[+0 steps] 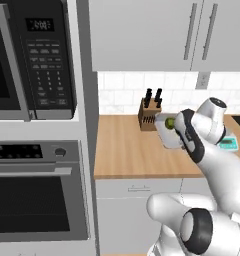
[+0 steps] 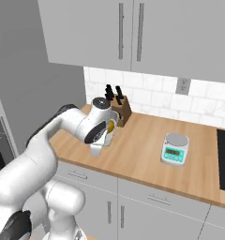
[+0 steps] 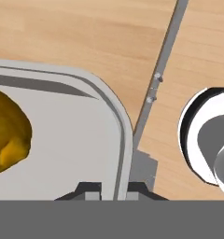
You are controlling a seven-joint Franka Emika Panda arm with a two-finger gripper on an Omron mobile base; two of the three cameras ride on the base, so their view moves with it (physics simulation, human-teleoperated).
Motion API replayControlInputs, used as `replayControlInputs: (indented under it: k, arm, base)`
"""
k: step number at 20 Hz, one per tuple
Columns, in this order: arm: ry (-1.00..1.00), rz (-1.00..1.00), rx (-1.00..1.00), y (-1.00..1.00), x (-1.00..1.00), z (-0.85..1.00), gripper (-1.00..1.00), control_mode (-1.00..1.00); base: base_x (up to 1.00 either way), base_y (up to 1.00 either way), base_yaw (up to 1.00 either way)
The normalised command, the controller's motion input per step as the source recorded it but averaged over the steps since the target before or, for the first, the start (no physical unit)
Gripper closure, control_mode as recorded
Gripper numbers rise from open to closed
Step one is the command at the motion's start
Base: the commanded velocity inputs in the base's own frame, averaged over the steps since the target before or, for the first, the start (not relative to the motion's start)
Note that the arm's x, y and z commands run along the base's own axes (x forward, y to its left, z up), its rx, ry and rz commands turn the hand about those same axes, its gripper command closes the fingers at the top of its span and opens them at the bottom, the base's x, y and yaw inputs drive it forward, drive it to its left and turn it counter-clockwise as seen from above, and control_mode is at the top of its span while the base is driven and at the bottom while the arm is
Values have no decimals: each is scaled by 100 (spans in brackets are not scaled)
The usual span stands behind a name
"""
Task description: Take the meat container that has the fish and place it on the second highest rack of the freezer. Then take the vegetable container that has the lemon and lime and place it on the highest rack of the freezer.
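The gripper [image 3: 113, 192] straddles the rim of a pale grey container [image 3: 62, 140], one finger inside the wall and one outside, jaws clamped on that edge. The lemon [image 3: 6, 135] sits in the container, left of the fingers. From the left base view, the container [image 1: 168, 134] is over the wooden counter [image 1: 127, 155] with the lime [image 1: 169, 121] at its far end. Just beyond stands a knife block [image 1: 149, 114]; farther right along the counter sits a kitchen scale [image 2: 175, 149].
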Motion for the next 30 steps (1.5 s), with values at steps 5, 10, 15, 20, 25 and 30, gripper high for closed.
replayControlInputs:
  k: [5,10,15,20,25,30]
  arm:
    - [-4,-9,-10,17,-48,71,100,-100]
    - [0,-11,-8,5,-43,60,100,-100]
    - [0,-1,0,0,-53,35,100,-100]
    - [0,0,0,7,-46,15,100,-100]
    - [-1,0,1,3,-54,21,100,100]
    - [0,0,0,0,0,0,100,100]
  base:
    - [0,0,0]
    - [0,0,0]
    - [0,0,0]
    - [0,0,0]
    - [-13,1,0]
    - [-81,2,0]
